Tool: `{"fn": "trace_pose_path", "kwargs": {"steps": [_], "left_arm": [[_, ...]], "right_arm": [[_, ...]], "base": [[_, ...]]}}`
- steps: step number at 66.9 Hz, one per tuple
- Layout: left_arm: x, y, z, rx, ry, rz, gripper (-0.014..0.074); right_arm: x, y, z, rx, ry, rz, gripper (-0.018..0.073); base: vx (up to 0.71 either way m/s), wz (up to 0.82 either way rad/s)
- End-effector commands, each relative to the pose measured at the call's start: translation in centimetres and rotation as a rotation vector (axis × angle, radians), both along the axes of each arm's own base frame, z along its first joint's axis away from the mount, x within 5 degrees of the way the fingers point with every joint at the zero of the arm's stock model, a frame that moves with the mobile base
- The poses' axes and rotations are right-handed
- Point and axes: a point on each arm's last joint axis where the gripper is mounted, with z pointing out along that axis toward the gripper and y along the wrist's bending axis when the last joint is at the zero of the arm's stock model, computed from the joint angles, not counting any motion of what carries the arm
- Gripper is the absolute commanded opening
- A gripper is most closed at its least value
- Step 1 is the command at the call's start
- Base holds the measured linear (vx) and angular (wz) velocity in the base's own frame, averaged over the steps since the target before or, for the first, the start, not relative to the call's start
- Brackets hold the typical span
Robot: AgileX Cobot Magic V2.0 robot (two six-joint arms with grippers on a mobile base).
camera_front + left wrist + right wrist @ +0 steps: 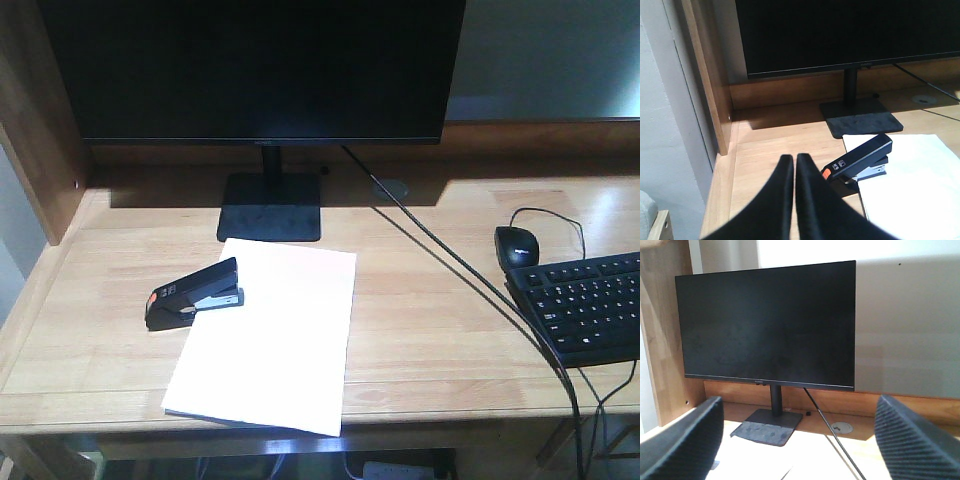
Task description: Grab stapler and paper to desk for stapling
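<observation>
Stapler (195,293) sits on the wooden surface (440,330), left of centre, its front end resting over the upper-left corner of the paper (270,335); orange patch at its rear faces left, off the sheet. Paper lies flat just in front of the monitor stand base (270,207), lower edge near the surface's front edge. Monitor (255,65) is dark, cable (470,280) runs from behind it diagonally to the right front. Mouse (517,245) and keyboard (585,305) are at the right, well apart from paper.

Left gripper (793,165): fingers pressed together w/ only a thin slit between them, nothing held; hovers well back from the stapler (860,160), not touching as far as the left wrist view shows. Right gripper (800,440): fingers (687,440) spread wide, empty, facing the monitor (767,325) above the surface.
</observation>
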Motion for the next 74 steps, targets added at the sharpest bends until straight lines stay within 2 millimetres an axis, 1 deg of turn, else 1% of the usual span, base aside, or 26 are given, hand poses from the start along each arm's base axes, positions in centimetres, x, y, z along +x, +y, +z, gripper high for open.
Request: {"fn": "trace_pose_path", "kwargs": {"steps": [1,8,12,15,20,22,29,69,74], "left_arm": [[0.12,0.07,1.49,-0.023,-0.089,0.011,-0.0006],[0.12,0.07,1.49,-0.023,-0.089,0.011,-0.0006],[0.12,0.07,1.49,-0.023,-0.089,0.011,-0.0006],[0.12,0.07,1.49,-0.023,-0.089,0.011,-0.0006],[0.12,0.07,1.49,-0.023,-0.089,0.011,-0.0006],[0.12,0.07,1.49,-0.023,-0.089,0.011,-0.0006],[0.12,0.07,1.49,-0.023,-0.089,0.011,-0.0006],[0.10,0.07,1.50,-0.024,-0.090,0.011,-0.0006],[-0.04,0.10,1.07,-0.022,-0.092,0.013,-0.0006]], "right_arm": [[-0.32,-0.19,1.41,0.037,-0.093,-0.014,0.0547],[-0.33,-0.19,1.44,0.043,-0.095,-0.013,0.0441],[-0.33,-0.17,1.43,0.050,-0.090,-0.009,0.0339],[-0.33,-0.15,1.39,0.060,-0.083,-0.005,0.0226],[-0.32,-0.14,1.35,0.056,-0.079,-0.005,0.0067],[-0.32,-0.15,1.36,0.049,-0.082,-0.007,-0.0013],[-0.33,-0.21,1.47,0.027,-0.102,-0.018,-0.0012],[-0.33,-0.21,1.48,0.028,-0.104,-0.018,-0.0011],[-0.33,-0.21,1.48,0.028,-0.104,-0.018,-0.0011]], "base": [[0.00,0.00],[0.00,0.00],[0.00,0.00],[0.00,0.00],[0.00,0.00],[0.00,0.00],[0.00,0.00],[0.00,0.00],[0.00,0.00]]}}
